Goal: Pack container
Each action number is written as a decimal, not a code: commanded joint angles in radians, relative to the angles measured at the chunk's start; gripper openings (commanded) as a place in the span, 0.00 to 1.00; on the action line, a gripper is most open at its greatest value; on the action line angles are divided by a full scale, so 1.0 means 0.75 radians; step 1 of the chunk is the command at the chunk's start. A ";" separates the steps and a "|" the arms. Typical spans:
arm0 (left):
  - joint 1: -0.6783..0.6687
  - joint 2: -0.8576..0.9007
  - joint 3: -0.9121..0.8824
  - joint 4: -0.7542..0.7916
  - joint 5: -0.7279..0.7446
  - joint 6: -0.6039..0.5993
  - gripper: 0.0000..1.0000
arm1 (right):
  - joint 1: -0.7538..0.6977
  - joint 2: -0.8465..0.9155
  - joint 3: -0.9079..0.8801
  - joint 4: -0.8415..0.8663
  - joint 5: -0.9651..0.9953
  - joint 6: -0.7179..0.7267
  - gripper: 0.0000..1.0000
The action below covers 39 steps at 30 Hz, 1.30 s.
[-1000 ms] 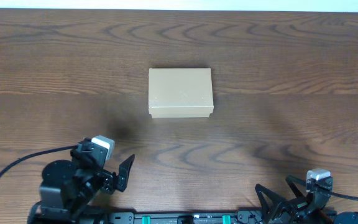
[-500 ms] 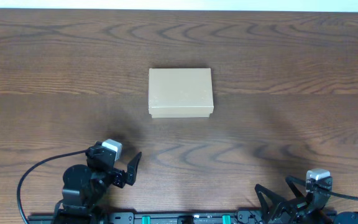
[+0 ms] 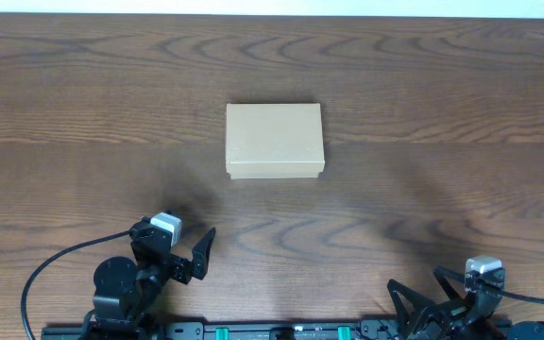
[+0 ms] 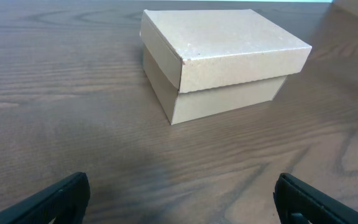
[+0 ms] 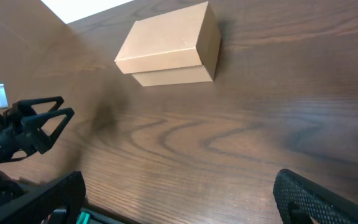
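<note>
The container (image 3: 274, 141) is a small tan cardboard box with its lid shut, standing on the brown wooden table near the middle. It also shows in the left wrist view (image 4: 219, 59) and in the right wrist view (image 5: 169, 43). My left gripper (image 3: 195, 255) is open and empty at the front left, well short of the box; its fingers show wide apart in its own view (image 4: 182, 199). My right gripper (image 3: 423, 307) is open and empty at the front right edge, with its fingers wide apart in its own view (image 5: 179, 199).
The wooden table (image 3: 442, 170) fills the view. A white strip (image 3: 272, 7) runs along its far edge. The left arm (image 5: 17, 127) shows in the right wrist view. A black rail with green parts (image 3: 281, 331) lies along the front edge.
My left arm has moved down and slightly right, its gripper still open. The box and the right arm have not moved.
</note>
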 commanded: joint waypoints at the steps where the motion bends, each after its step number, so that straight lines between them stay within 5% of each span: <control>1: 0.007 -0.012 -0.026 0.005 0.010 -0.020 0.95 | 0.010 -0.005 -0.003 -0.002 -0.006 0.010 0.99; 22: 0.007 -0.012 -0.026 0.005 0.009 -0.020 0.95 | 0.010 -0.005 -0.020 0.019 0.040 -0.016 0.99; 30: 0.007 -0.012 -0.026 0.005 0.010 -0.020 0.95 | 0.010 -0.039 -0.345 0.404 0.099 -0.221 0.99; 39: 0.007 -0.012 -0.026 0.005 0.010 -0.020 0.95 | 0.010 -0.137 -0.496 0.477 0.166 -0.221 0.99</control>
